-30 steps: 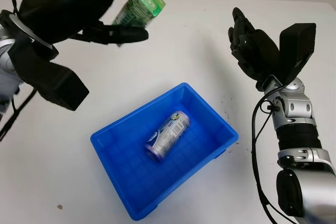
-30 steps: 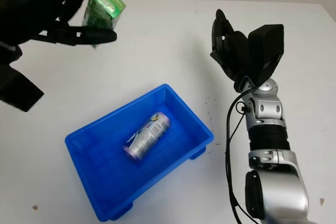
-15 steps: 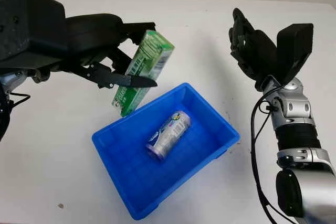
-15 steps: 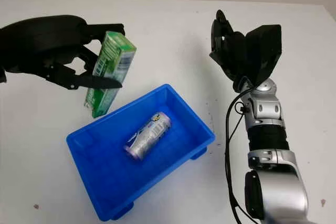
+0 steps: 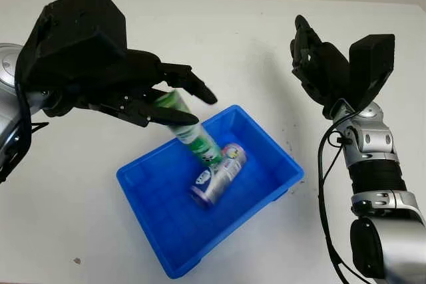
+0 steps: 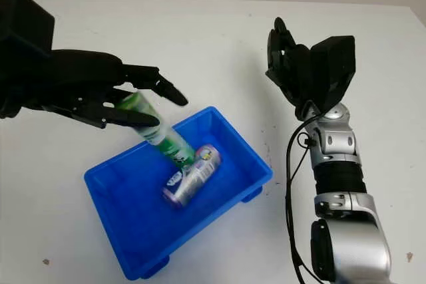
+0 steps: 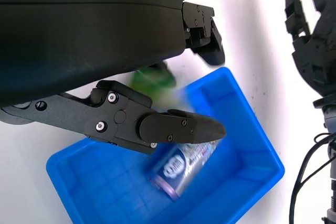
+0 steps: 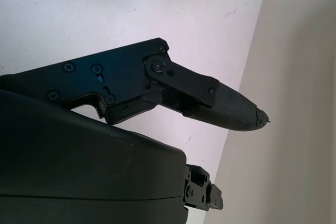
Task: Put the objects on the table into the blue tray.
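Observation:
The blue tray (image 5: 160, 234) sits at the middle of the table with a silver and purple can (image 5: 219, 174) lying in it. A green box (image 5: 193, 134) leans steeply over the tray's far left rim, its lower end down against the can. My left hand (image 5: 200, 108) hovers just above that rim, open, with the box's upper end between its fingers but free of them. In the left wrist view the green box (image 7: 152, 77) is smeared with motion above the can (image 7: 184, 163). My right hand (image 5: 313, 58) is raised at the right, away from the tray, open.
White table all around the tray. A small dark speck (image 5: 77, 261) lies near the front left. The right forearm (image 5: 373, 164) and its cable stand upright to the right of the tray.
My left hand came down over the tray's far left rim and let the green box go. The box tipped into the tray against the can. The right hand stayed put.

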Available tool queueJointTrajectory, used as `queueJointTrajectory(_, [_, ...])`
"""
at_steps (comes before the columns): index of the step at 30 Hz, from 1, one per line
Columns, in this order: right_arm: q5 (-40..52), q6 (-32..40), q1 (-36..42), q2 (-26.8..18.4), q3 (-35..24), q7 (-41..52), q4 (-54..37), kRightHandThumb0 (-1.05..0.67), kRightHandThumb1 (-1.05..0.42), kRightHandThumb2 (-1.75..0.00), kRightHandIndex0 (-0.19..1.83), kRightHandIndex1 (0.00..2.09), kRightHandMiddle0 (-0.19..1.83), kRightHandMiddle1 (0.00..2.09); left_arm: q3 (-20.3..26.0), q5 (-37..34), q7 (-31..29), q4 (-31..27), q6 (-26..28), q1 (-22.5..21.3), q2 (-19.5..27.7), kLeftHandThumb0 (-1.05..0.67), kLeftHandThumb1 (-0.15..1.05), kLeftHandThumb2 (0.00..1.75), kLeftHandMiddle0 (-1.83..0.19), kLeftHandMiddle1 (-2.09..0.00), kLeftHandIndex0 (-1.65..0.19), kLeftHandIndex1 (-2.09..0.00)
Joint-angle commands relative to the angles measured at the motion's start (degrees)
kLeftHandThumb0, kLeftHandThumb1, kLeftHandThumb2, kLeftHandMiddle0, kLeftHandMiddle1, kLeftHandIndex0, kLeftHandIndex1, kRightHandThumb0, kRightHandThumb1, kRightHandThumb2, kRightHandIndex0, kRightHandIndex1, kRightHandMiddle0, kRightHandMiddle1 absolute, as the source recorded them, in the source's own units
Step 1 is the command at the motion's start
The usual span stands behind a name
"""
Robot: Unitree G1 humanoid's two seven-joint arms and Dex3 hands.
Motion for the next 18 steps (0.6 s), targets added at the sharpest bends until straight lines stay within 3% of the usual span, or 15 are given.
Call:
queueJointTrajectory(1, [0.4,0.5,0.3,0.2,-0.2,-0.1,-1.3,-0.72,-1.05,-0.8,-0.19,0.0,-0.19,0.0,2.5,-1.9,0.6,-3.0,1.7,-1.0,-1.9,-0.48,1.05,0.23,0.02,-0.03,0.1,-0.11])
queueJointTrajectory(5, [0.1,0.7,0.2,0.0,0.0,-0.2,-1.2,-0.72,-1.05,-0.79,-0.19,0.0,-0.19,0.0,6.4,-1.7,6.2,-2.2,3.0,-0.8,-6.3,-0.4,1.05,0.33,-0.03,-0.06,0.04,-0.15])
queueJointTrajectory(6, [0.0,0.7,0.2,0.0,0.0,-0.2,-1.2,-0.71,-1.05,-0.8,-0.19,0.0,-0.19,0.0,7.0,-1.6,7.4,-2.2,3.2,-0.7,-7.1,-0.37,0.92,0.64,-0.08,-0.09,0.01,-0.21])
queueJointTrajectory(7, [0.1,0.6,0.2,-0.1,0.0,-0.1,-1.1,-0.71,-1.05,-0.8,-0.19,0.0,-0.19,0.0,8.2,-1.4,9.6,-2.2,4.2,-0.7,-8.4,-0.36,0.83,0.82,-0.1,-0.1,0.01,-0.25])
queueJointTrajectory(8, [0.1,0.4,0.1,-0.1,0.0,0.0,-0.8,-0.71,-1.05,-0.8,-0.19,0.0,-0.19,0.0,9.7,-1.3,11.6,-1.8,4.2,-0.5,-9.9,-0.36,0.75,1.03,-0.15,-0.21,-0.01,-0.41])
queueJointTrajectory(9, [0.1,0.2,0.0,-0.2,0.0,0.2,-0.6,-0.71,-1.05,-0.8,-0.19,0.0,-0.19,0.0,11.5,-1.2,13.7,-1.0,3.9,-0.4,-11.7,-0.36,0.69,1.19,-0.08,-0.65,0.06,-0.81])
queueJointTrajectory(10, [0.1,0.0,-0.1,-0.2,0.0,0.3,-0.4,-0.71,-1.05,-0.8,-0.19,0.0,-0.19,0.0,12.9,-0.6,15.7,-0.3,2.4,0.1,-12.9,-0.36,0.67,1.23,-0.03,-0.96,0.1,-1.07])
queueJointTrajectory(12, [-0.1,0.0,-0.2,-0.4,0.1,0.4,-0.3,-0.71,-1.05,-0.79,-0.19,0.0,-0.19,0.0,14.8,1.4,19.5,1.0,-1.4,1.0,-14.4,-0.4,0.73,1.12,-0.14,-1.25,0.0,-1.36])
queueJointTrajectory(14, [-0.2,0.2,-0.3,-0.4,0.0,0.4,-0.4,-0.71,-1.05,-0.79,-0.19,0.0,-0.19,0.0,16.5,3.9,24.2,2.3,-4.0,1.4,-16.3,-0.44,0.95,0.68,-0.26,-1.49,-0.12,-1.54])
queueJointTrajectory(15, [-0.2,0.4,-0.3,-0.4,0.0,0.4,-0.4,-0.71,-1.05,-0.79,-0.19,0.0,-0.19,0.0,17.2,5.0,26.1,3.3,-5.8,1.5,-17.0,-0.46,1.0,0.56,-0.3,-1.59,-0.15,-1.61])
queueJointTrajectory(16, [-0.1,0.4,-0.4,-0.4,0.0,0.5,-0.4,-0.71,-1.05,-0.8,-0.19,0.0,-0.19,0.0,17.8,6.0,27.7,4.5,-7.5,1.5,-17.7,-0.47,1.03,0.5,-0.24,-1.74,-0.13,-1.69])
queueJointTrajectory(18, [-0.1,0.4,-0.6,-0.5,0.0,0.6,-0.2,-0.71,-1.05,-0.8,-0.19,0.0,-0.19,0.0,19.2,7.5,30.5,8.0,-11.4,1.5,-19.2,-0.48,1.04,0.46,-0.15,-1.79,-0.06,-1.7])
